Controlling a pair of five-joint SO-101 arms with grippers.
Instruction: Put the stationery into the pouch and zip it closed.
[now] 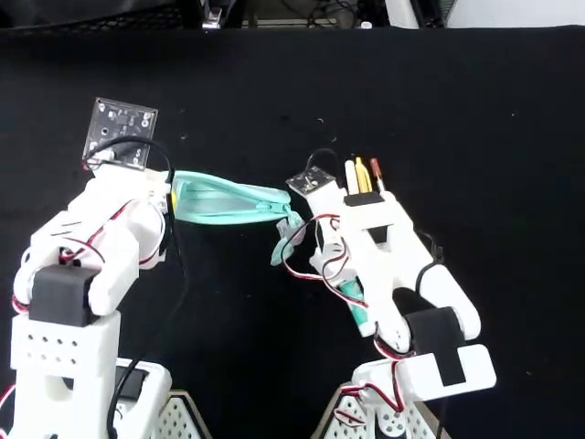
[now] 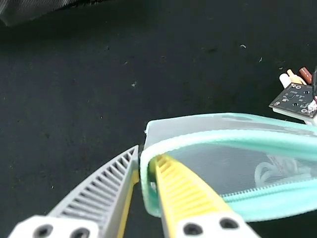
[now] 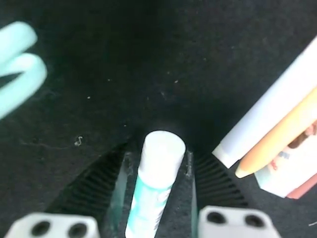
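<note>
1. The left claw is clamped on the end of the pouch, yellow finger inside the mouth and grey finger outside. That grip should stay firm so the mouth stands open.
2. The teal pouch is held up off the black desk between the two arms, zip undone along its length.
3. The right claw is closing around a white-and-teal tube, not yet gripped, at desk level just beside the pouch's zip-pull end. I judge this step to be loading the tube: line it up with the slit, slide it in lengthwise, and let go only once it is well inside.
4. Three pens lie together on the desk beyond the right arm, yet to be packed before zipping.
</note>
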